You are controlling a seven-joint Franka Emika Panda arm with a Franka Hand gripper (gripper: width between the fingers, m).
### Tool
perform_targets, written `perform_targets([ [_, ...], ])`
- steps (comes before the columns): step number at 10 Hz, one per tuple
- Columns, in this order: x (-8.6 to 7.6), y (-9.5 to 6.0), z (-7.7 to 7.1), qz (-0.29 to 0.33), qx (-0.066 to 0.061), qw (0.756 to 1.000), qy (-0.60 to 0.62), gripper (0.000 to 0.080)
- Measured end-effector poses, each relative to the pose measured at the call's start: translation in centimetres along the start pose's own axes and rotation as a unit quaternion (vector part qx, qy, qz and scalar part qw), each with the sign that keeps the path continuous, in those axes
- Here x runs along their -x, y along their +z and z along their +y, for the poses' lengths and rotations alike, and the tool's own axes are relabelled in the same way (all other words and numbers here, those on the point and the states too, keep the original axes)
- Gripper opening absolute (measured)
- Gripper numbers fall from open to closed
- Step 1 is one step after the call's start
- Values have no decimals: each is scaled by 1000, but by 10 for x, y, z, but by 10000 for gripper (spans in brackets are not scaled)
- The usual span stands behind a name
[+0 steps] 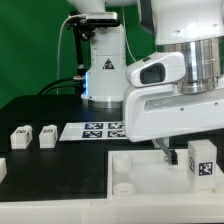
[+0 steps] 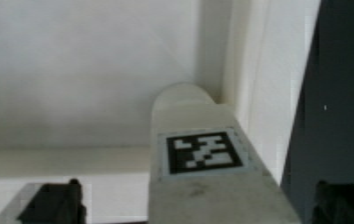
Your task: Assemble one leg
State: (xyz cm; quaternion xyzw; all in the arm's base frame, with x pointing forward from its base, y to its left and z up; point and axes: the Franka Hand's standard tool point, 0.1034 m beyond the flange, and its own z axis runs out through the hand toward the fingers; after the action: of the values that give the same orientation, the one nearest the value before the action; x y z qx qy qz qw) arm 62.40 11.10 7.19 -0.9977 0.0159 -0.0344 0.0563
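One leg (image 1: pixel 205 160), a stubby white piece with a square code tag, stands at the near right on the large white tray-like part (image 1: pixel 60 188). My gripper (image 1: pixel 168 154) is around it, dark fingers low over the tray-like part. In the wrist view the leg (image 2: pixel 200 150) shows between my fingers (image 2: pixel 49 202), its tag facing the camera. The gripper (image 2: pixel 195 198) is open; a gap shows on each side of the leg. Two more legs (image 1: pixel 20 137) (image 1: pixel 46 135) lie on the black table at the left.
The marker board (image 1: pixel 105 129) lies on the table behind the tray-like part. The arm's white base (image 1: pixel 100 70) stands at the back. A white piece (image 1: pixel 2 168) shows at the left edge. The tray-like part's raised rim (image 2: pixel 245 60) runs beside the leg.
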Motion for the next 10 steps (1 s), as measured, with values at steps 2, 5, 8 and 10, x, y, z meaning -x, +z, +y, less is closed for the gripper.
perform_targets([
  [2, 0, 0, 0, 0, -1, 999, 45, 559],
  [5, 1, 0, -1, -1, -4, 983, 185, 289],
  [8, -1, -1, 1, -4, -9, 895, 447, 290],
  [10, -1, -1, 4, -25, -33, 801, 598, 290],
])
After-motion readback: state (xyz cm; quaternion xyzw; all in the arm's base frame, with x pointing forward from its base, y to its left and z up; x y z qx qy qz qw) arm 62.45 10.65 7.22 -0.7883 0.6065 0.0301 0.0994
